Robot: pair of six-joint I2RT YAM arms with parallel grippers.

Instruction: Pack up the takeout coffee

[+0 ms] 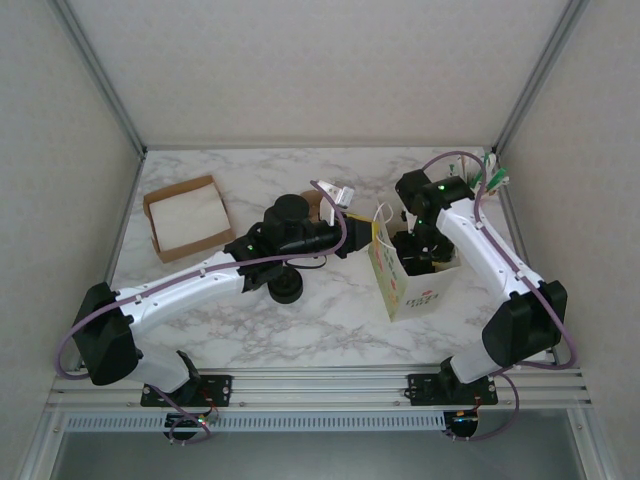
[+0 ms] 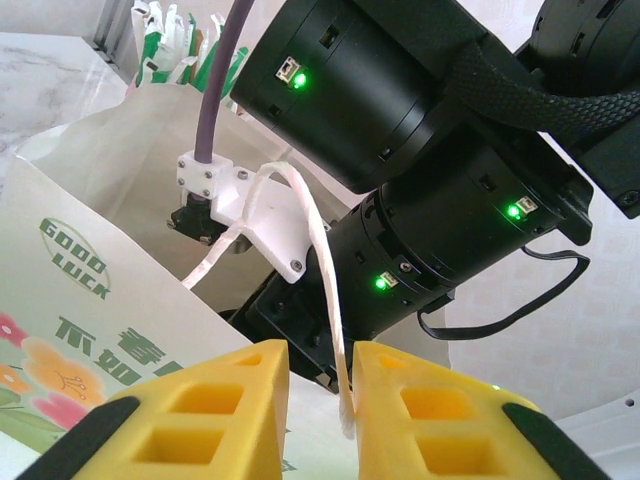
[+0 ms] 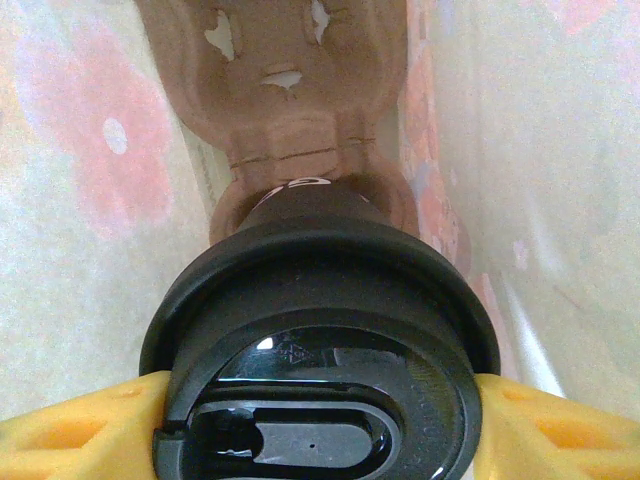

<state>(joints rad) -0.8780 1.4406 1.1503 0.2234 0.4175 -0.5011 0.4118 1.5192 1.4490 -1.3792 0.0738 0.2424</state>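
Note:
The takeout coffee [image 3: 320,300], a black cup with a glossy black lid, hangs inside the paper bag [image 3: 90,150]. My right gripper [image 3: 320,390] is shut on its lid rim, one yellow finger [image 3: 80,425] on each side. In the top view that gripper [image 1: 418,255] reaches down into the white flowered bag [image 1: 412,295]. A brown cardboard cup carrier [image 3: 290,90] lies at the bag's bottom below the cup. My left gripper [image 2: 320,350] is slightly open beside the bag's mouth. The bag's white cord handle [image 2: 325,270] runs between its fingers and rests against the right one.
A shallow cardboard box [image 1: 185,215] with white paper stands at the back left. A black lidded cup stands under my left arm. Green-and-white packets [image 1: 495,175] sit by the right wall. The right arm's black wrist [image 2: 420,150] is close in front of my left gripper.

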